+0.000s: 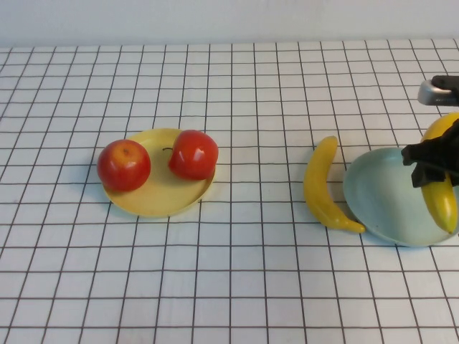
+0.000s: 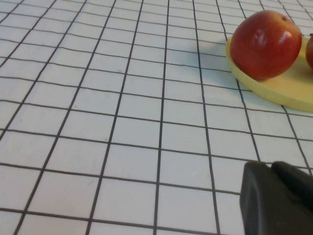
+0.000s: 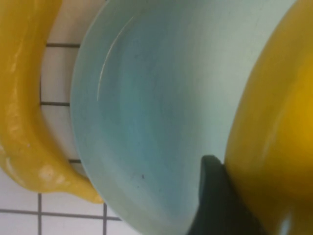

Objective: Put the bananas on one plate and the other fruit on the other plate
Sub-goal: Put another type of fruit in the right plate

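now two apples (image 1: 124,165) sit on the yellow plate (image 1: 159,197); right gripper (image 1: 430,163) clamps a banana (image 1: 442,193) over the blue-green plate (image 1: 380,197); left gripper (image 2: 279,200) closed, empty, near-left.

white tablecloth (image 1: 237,287) with a black grid pattern covers the table; pale wall (image 1: 215,18) behind.

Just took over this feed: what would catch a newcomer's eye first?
The right gripper at the table's right edge, closed around a banana over the blue-green plate. The second banana lies on the cloth against that plate's left rim. Two red apples sit on the yellow plate, left of centre.
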Tool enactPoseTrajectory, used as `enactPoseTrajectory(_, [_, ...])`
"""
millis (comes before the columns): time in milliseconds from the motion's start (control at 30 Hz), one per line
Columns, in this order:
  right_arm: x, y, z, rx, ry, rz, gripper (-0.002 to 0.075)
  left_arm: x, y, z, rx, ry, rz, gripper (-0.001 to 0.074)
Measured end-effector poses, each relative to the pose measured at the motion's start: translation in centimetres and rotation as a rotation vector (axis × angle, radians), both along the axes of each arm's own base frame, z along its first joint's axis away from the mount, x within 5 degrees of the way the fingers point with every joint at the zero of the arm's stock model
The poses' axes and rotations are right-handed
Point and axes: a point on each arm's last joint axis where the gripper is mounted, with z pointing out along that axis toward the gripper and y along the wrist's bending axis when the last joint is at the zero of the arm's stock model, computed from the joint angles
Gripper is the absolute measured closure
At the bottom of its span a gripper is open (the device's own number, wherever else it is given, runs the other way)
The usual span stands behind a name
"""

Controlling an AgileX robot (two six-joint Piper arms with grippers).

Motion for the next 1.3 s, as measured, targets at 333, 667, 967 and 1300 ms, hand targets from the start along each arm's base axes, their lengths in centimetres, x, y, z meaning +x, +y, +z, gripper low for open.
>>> enactPoseTrajectory(333, [1.0,0.3,-2.9,0.012,0.061,0.027,0.0211,0.0,0.0,0.0,0.000,0.000,0.000,0.0736])
enactPoseTrajectory(667, [0.3,3.1,2.7,0.038,-0.044,0.109,0.0171,0.0,0.0,0.0,0.000,0.000,0.000,0.0736])
enactPoseTrajectory(967, [1.4,11.8,2.2,0.060,-0.030,0.281,0.0171,0.0,0.0,0.0,0.000,0.000,0.000,0.0736])
enactPoseTrajectory(1300, [3.1,14.3,-3.7,-0.014,0.143,0.332,0.0171,0.0,0.0,0.0,0.000,0.000,0.000,0.0736])
